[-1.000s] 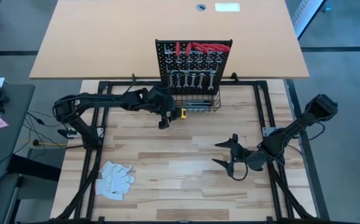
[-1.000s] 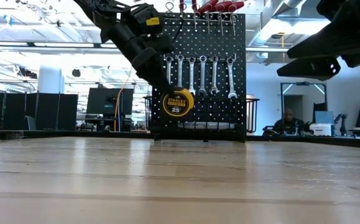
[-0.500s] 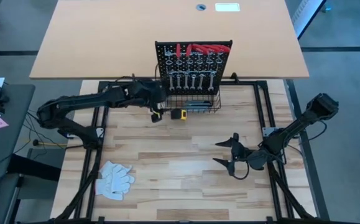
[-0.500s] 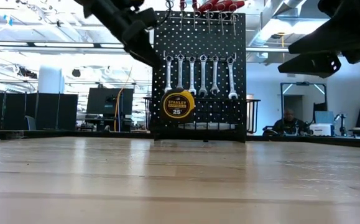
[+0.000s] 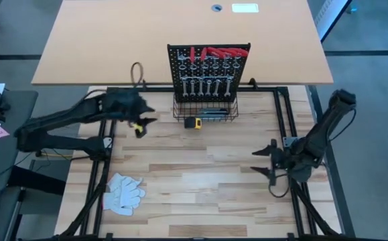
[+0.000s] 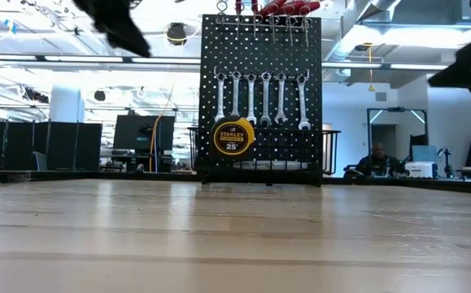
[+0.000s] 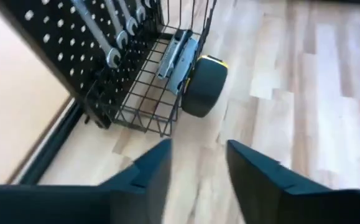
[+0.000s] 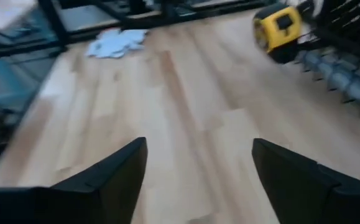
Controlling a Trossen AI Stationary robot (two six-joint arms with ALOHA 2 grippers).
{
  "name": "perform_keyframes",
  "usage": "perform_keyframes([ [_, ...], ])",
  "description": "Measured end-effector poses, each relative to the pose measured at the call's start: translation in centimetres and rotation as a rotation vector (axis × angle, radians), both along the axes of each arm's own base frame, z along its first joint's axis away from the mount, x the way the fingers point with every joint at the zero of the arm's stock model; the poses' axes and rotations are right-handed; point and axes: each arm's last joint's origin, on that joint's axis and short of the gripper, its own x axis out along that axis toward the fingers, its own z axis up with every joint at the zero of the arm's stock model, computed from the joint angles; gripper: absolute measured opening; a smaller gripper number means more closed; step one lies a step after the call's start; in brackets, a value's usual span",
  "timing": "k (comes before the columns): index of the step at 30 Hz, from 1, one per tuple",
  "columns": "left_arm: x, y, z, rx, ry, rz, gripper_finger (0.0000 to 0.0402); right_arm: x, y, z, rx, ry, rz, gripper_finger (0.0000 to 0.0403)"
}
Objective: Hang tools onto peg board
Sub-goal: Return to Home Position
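Both arms have pulled back from the peg board (image 5: 208,70), left tool (image 5: 143,126) and right tool (image 5: 265,161) released, empty; retraction should stay smooth, clear of the tape measure (image 5: 193,122).

Open-plan lab or office floor — a workbench set up within it

Behind the peg board (image 6: 259,89) a wide room is seen: dark monitors (image 6: 48,145) are ranged to its left, a person (image 6: 375,159) is seated to its right, light strips (image 6: 56,59) run overhead — a plank table (image 6: 235,236) lies before it.
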Motion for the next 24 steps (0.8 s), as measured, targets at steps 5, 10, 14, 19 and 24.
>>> perform_keyframes([
  [5, -3.7, -1.6, -1.9, -0.036, -0.150, 0.023, 0.0067, -0.3, -0.7, 1.1, 0.114, -0.003, 0.130, 0.0206],
  [10, -5.4, -2.5, -4.7, -0.037, -0.324, 0.001, 0.0006, 1.8, -2.2, 1.1, -0.057, -0.033, 0.231, 0.0108],
  [14, -5.7, -2.7, -7.5, -0.042, -0.389, -0.021, 0.0002, 3.1, -5.0, 0.8, -0.079, -0.041, 0.238, 0.0073],
  [19, -6.4, -3.1, -10.2, -0.065, -0.458, -0.071, 0.0001, 3.0, -8.6, -0.1, -0.035, -0.221, 0.285, 0.0066],
  [24, -7.8, -3.5, -11.1, -0.081, -0.571, -0.065, 0.0001, 1.9, -10.7, -0.9, 0.004, -0.385, 0.278, 0.0066],
])
